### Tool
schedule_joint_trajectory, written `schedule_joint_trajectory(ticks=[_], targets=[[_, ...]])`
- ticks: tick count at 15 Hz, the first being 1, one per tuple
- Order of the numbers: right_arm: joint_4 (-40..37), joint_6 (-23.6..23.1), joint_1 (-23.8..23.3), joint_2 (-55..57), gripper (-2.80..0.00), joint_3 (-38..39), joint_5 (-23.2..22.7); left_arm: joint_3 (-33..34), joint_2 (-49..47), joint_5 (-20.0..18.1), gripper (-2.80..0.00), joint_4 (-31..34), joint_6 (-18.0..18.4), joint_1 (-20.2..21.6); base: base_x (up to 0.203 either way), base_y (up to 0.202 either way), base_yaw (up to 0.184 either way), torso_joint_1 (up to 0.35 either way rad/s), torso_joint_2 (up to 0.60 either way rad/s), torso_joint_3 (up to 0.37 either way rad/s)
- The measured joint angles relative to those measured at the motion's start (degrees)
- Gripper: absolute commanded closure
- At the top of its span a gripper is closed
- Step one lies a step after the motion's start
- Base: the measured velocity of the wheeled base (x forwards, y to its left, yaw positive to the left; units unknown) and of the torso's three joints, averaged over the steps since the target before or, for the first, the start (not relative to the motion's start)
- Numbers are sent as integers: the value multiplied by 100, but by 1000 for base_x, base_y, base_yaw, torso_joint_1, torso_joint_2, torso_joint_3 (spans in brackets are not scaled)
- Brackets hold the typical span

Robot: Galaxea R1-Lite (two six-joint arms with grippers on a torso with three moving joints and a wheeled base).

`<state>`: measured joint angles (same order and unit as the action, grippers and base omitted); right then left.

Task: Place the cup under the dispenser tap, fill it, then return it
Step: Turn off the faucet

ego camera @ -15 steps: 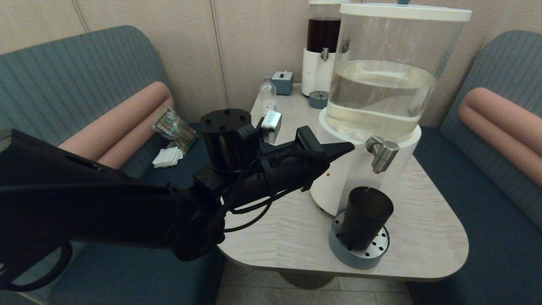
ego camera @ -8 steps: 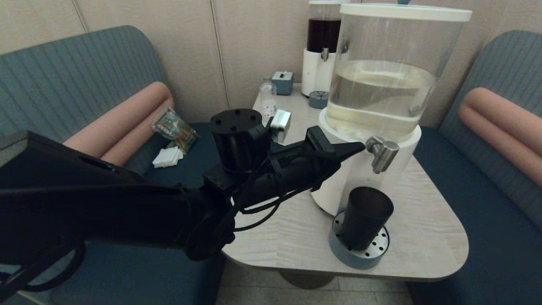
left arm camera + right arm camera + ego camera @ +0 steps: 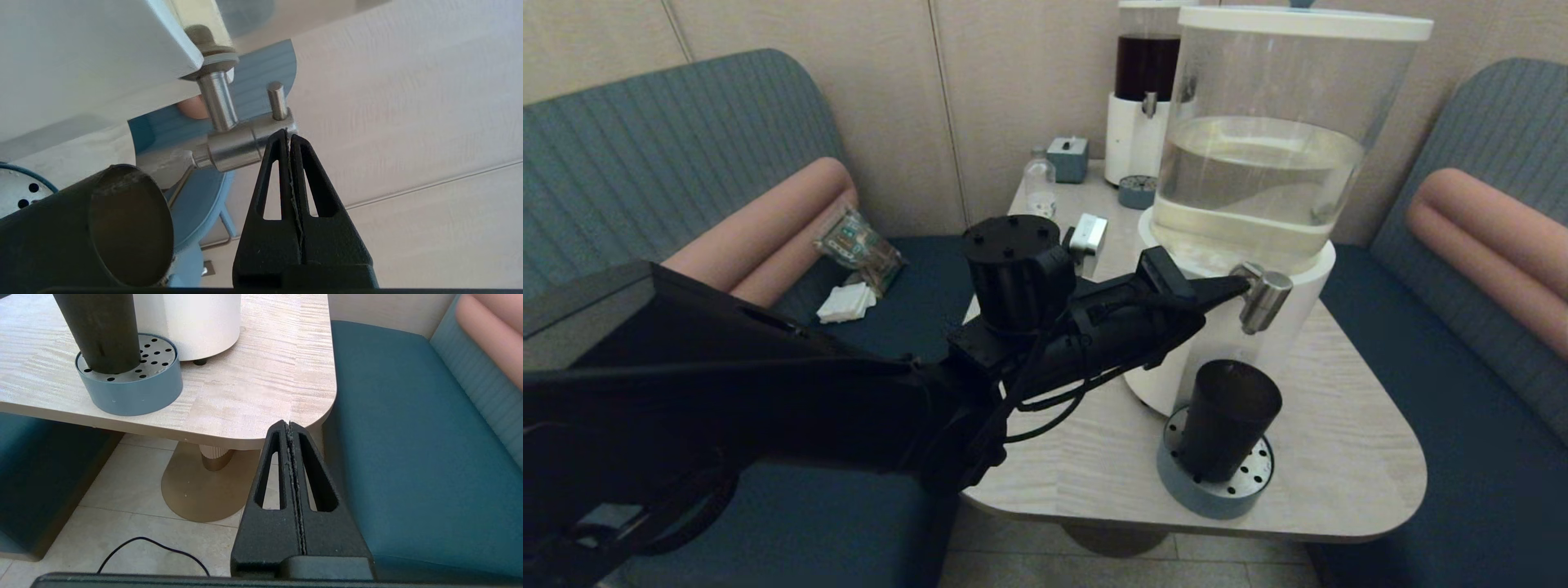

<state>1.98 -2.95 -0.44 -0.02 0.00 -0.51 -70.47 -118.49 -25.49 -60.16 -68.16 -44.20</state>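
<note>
Left gripper (image 3: 288, 132), pinched shut, touches the dispenser tap (image 3: 241, 145), ready to push it.
Cup (image 3: 1225, 416) waits below on the drain tray (image 3: 1217, 490) to catch water.

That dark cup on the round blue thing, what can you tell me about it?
The dark, near-black tapered plastic cup is smooth-sided, without a handle. It stands upright on the round blue-grey drip tray with a perforated metal top, directly below the brushed-steel dispenser tap. Its mouth is open; no liquid shows inside. No gripper touches it.

On the table (image 3: 1339, 457), a small clear bottle (image 3: 1039, 184) stands at 9 o'clock from the dark-liquid dispenser (image 3: 1143, 90).
</note>
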Motion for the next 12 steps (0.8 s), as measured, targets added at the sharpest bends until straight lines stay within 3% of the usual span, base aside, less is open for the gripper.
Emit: schedule_joint_trajectory(ticks=[12], targets=[[1, 0, 2, 0, 0, 0, 1, -707, -347, 5, 0, 195, 16, 0, 0, 0, 0, 0, 0, 0]])
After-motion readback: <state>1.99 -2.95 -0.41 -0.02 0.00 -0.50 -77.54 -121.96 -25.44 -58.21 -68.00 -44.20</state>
